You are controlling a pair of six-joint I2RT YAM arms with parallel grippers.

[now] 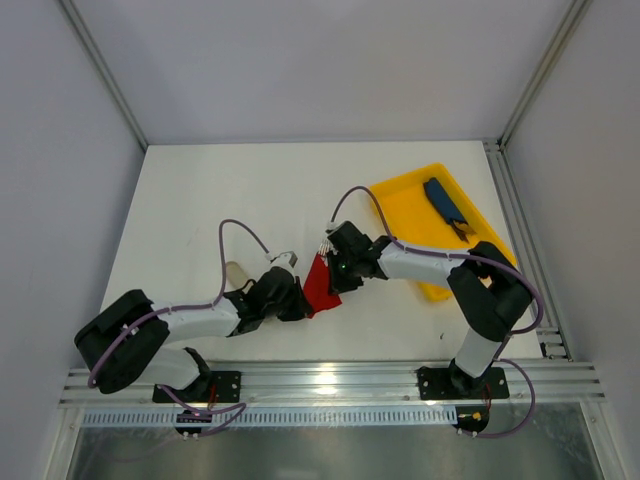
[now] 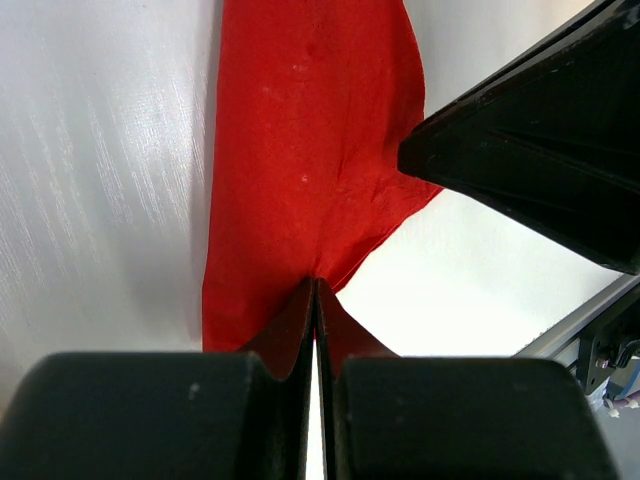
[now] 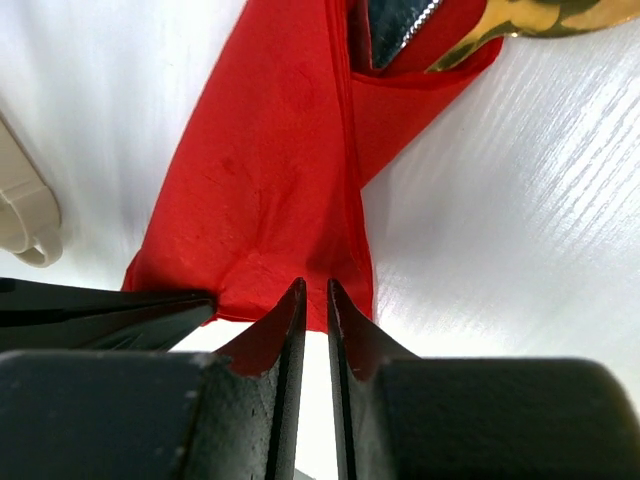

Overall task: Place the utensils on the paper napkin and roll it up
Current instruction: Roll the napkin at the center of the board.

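Left jaws: together, clamped on one end of the paper napkin [image 2: 300,150]; red paper rises straight out from between the fingertips [image 2: 295,325].
Right jaws: a thin slit apart, tips at the other corner of the napkin's same end. Your wrist view does not show whether paper is pinched there; it reads more like let go.
Napkin: folded into a narrow red strip on the desk [image 1: 200,200], lying between the two sets of jaws, near the front.
Utensils [image 3: 520,18]: gold-silver ends poke out of the strip's far end, paper wrapped around them. Which is fork and which is spoon is too hidden to tell.
Step in hand: judged to be closing up the roll; the wrap looks loose, with one flap lapping over.
Doing it well: hold your left pinch firm as the anchor. Take the loose flap with the right, paper only, not metal. Turn it over low and in short moves, so the thin sheet does not tear and the utensils do not slide out of the open end.
Edges: both sets of jaws sit close together over the strip, so mind a knock. Beige sleeve [image 3: 25,215] lies near the napkin on the left arm's side. Front rail [image 1: 330,380] runs near behind the arms.
Open room: bare desk stretches beyond the napkin toward the back. Yellow tray [image 1: 400,200] with the dark-blue item [image 1: 443,205] sits well apart to the right.
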